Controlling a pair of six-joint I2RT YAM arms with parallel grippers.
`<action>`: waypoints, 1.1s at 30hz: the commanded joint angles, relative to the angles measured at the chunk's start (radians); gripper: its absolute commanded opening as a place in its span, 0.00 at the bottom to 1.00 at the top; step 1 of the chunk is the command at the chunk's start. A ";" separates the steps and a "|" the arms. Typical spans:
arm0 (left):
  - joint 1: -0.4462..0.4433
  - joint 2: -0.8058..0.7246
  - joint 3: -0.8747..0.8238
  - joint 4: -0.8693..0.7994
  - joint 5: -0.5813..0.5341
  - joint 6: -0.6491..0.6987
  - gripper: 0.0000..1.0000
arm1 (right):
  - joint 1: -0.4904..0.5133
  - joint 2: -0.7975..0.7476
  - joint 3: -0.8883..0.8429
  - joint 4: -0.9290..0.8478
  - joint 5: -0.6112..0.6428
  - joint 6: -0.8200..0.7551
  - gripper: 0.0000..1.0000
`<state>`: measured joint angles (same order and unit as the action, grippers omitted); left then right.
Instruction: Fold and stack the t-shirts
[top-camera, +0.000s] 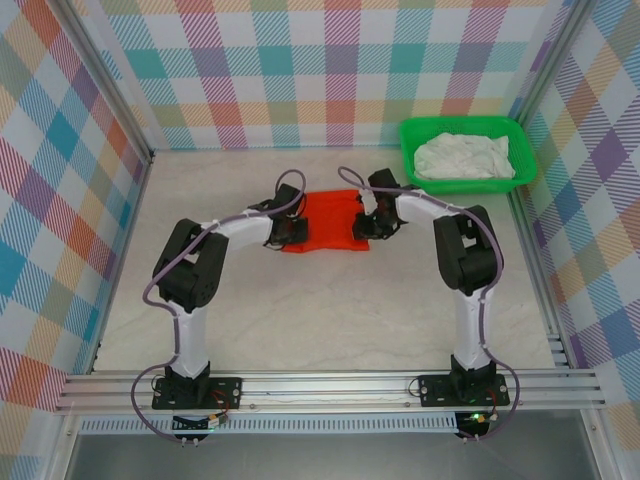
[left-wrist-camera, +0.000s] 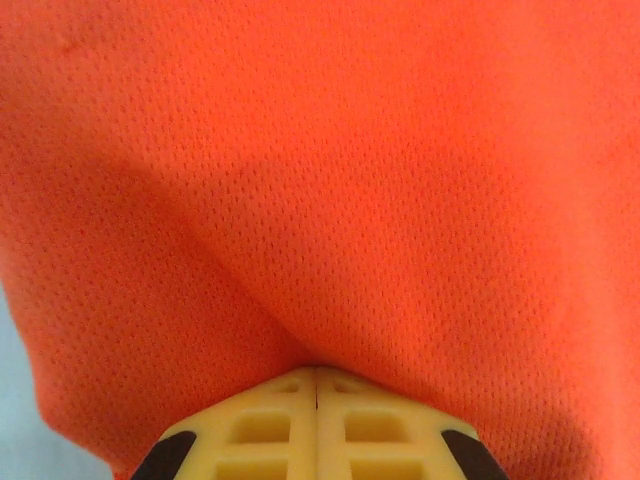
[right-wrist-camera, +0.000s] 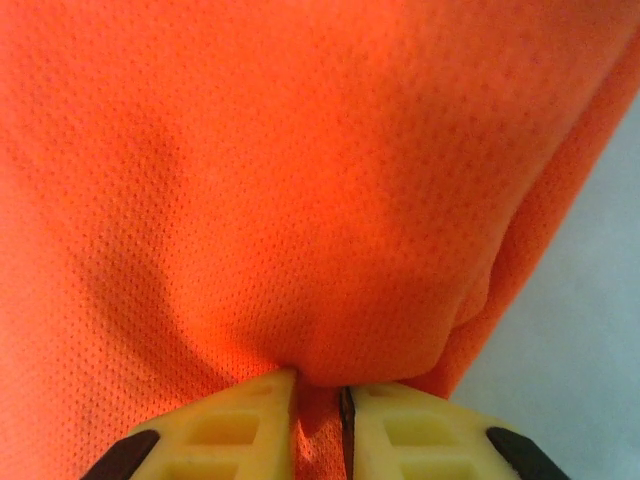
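Folding step on the orange t-shirt (top-camera: 325, 222), which is lying mid-way across the counter (top-camera: 330, 320). Left claw (left-wrist-camera: 316, 372) is clamping shut on its left edge. Right claw (right-wrist-camera: 320, 392) is pinching cloth at its right edge. White t-shirt (top-camera: 463, 158) is sitting in the green basket (top-camera: 466, 121). Next move is probably calling for an even lift, both edges carried over together.

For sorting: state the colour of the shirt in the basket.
The shirt is white; top external view shows it best.
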<state>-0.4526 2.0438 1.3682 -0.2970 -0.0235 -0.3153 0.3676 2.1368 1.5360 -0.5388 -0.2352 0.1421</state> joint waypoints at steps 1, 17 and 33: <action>0.049 0.127 0.104 -0.169 0.020 0.077 0.00 | -0.040 0.109 0.109 -0.071 -0.006 -0.007 0.20; 0.139 0.631 1.089 -0.683 0.033 0.329 0.00 | -0.109 0.513 0.832 -0.351 -0.096 0.015 0.21; 0.146 0.229 1.118 -0.537 0.110 0.313 1.00 | -0.130 0.273 0.927 -0.375 -0.119 -0.052 0.40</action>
<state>-0.3164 2.4767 2.4622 -0.8795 0.0704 -0.0082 0.2474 2.5736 2.4165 -0.8848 -0.3412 0.1261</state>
